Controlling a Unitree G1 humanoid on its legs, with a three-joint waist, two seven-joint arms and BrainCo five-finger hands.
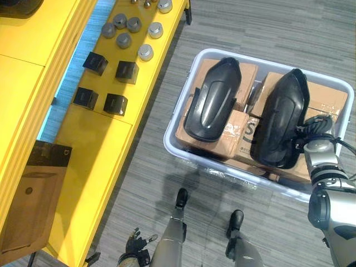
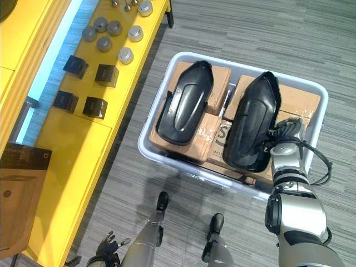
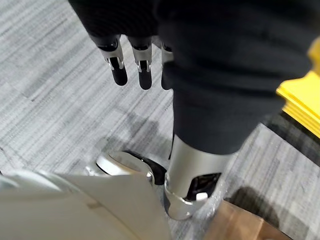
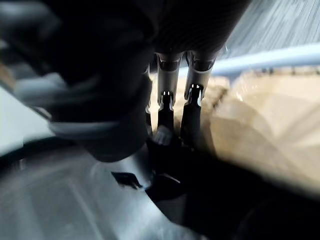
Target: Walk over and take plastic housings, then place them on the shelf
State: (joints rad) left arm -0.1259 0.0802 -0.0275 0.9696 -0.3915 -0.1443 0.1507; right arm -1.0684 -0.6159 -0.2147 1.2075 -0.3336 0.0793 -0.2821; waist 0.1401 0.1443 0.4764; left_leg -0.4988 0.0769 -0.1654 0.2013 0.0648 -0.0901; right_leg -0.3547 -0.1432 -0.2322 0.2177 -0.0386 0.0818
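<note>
Right hand (image 2: pixel 286 132), at the end of the arm nearest the camera (entering from 5 o'clock), is seen at the 4 o'clock edge of the right housing (image 2: pixel 253 119). In the right wrist view its fingers (image 4: pixel 165 107) are shown nearly straight, tips down at the dark shell, and nothing is clasped by them, as far as can be judged w/ the blur there. Both housings are laid on cardboard boxes (image 2: pixel 219 75) inside the pale bin (image 2: pixel 167 162); the left housing (image 2: pixel 186 103) is found at 9 o'clock from the right one, untouched. Long axis of each is directed approx. from 1 to 7 o'clock, so the right housing lies at 10 o'clock from the hand, w/ its long side presented, not its end. The grasp is judged as not yet made: that side rim would have to be hooked, and a long shell held at one side only may be tipped. Left hand (image 1: pixel 136 243) is hung at 7 o'clock, fingers relaxed & empty, well apart from the bin, so the right hand is clearly the nearer. The yellow shelf (image 2: pixel 72 156) is placed at 9 o'clock of the bin, w/ black cubes (image 2: pixel 105 75) and grey caps (image 2: pixel 125 54) on it; a bare part toward 7 o'clock could prob. be used for setting down.
</note>
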